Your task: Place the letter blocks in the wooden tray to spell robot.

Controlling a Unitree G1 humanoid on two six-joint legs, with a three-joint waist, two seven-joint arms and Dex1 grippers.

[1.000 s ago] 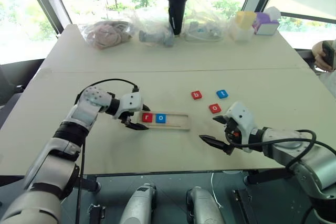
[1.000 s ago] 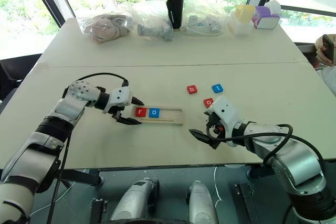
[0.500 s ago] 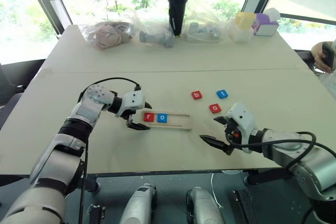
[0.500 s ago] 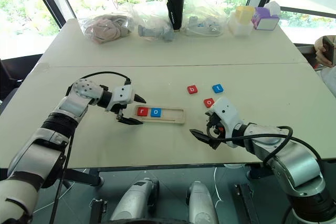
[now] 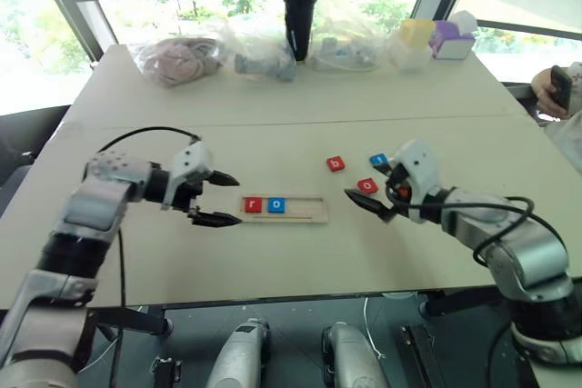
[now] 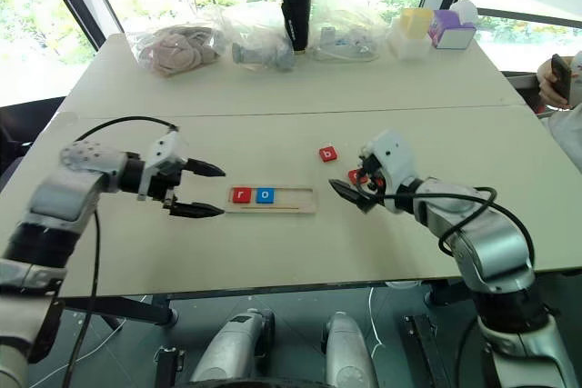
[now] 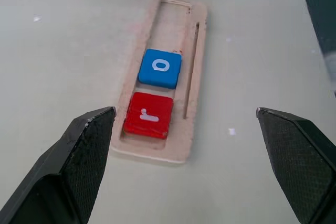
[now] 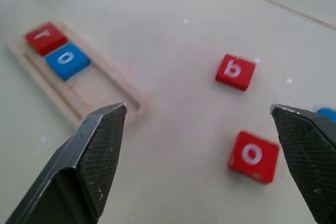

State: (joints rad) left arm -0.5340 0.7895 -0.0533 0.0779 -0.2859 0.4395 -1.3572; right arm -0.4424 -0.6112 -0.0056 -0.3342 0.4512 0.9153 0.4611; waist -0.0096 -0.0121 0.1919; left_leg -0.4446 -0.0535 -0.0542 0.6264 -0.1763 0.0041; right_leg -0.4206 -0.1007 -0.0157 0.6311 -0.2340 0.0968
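Left gripper (image 5: pixel 217 199) withdrawn from tray (image 5: pixel 309 210), jaws spread, empty; right gripper (image 5: pixel 368 190) advanced, spread over red o block (image 8: pixel 253 156).

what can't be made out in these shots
- Blue tile: in the left eye view the right end effector covers its lower edge, so its letter is partly hidden; in the right wrist view it is cut off by the edge.
- Contents of the plastic bags at the far side of the table: too small and crumpled to identify.

Letters I can read on the tiles

Red r tile (image 7: pixel 148 115), blue o tile (image 7: pixel 159 67); loose red b tile (image 8: pixel 235 71), red o tile (image 8: pixel 253 156); blue tile (image 5: pixel 378 160) probably t.
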